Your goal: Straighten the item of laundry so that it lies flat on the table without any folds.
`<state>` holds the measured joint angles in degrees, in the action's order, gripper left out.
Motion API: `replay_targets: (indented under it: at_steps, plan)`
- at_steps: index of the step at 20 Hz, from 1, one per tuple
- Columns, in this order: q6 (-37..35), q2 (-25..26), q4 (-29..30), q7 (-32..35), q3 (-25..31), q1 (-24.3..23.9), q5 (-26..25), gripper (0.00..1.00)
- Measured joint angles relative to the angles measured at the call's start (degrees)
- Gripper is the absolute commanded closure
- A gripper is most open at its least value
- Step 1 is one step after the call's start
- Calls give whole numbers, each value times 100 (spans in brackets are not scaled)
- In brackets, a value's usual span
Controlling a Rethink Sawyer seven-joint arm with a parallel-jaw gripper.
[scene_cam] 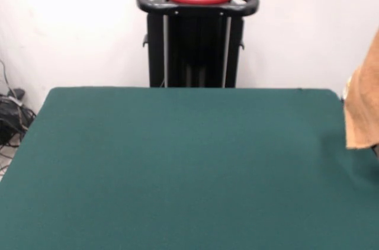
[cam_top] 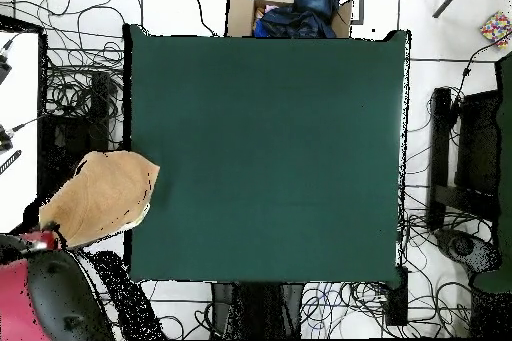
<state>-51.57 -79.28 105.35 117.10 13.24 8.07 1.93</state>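
The item of laundry, an orange-tan towel [scene_cam: 362,102], hangs bunched at the right edge of the front view, its lower end over the table's far right side. In the overhead view the towel [cam_top: 100,195] lies across the table's left edge, mostly off it, narrowing toward a dark red shape [cam_top: 45,292] at the bottom left that is most likely my arm and gripper. The dark green table [scene_cam: 177,167] also shows in the overhead view [cam_top: 270,157]. My gripper and arm most likely show in the overhead view.
The robot's black pedestal with its red base [scene_cam: 197,42] stands behind the table's far edge. A cardboard box holding dark blue cloth [cam_top: 295,7] sits past the table's top edge. Cables [cam_top: 80,107] cover the floor around the table.
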Motion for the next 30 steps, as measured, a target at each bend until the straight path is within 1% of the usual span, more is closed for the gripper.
replay_targets:
  at_steps: [3,9,11,17,23,28,30]
  plan:
    - [244,79,84,0,-32,0,-11,100]
    - [1076,430,381,0,-48,0,-41,100]
    - [1178,489,433,0,-48,1,-47,100]
    - [1352,716,539,0,-68,1,-67,100]
    - [1364,773,584,0,-93,-59,-81,100]
    - [1438,770,638,0,-93,-388,-82,100]
    - [1474,764,693,0,-93,-596,-82,100]
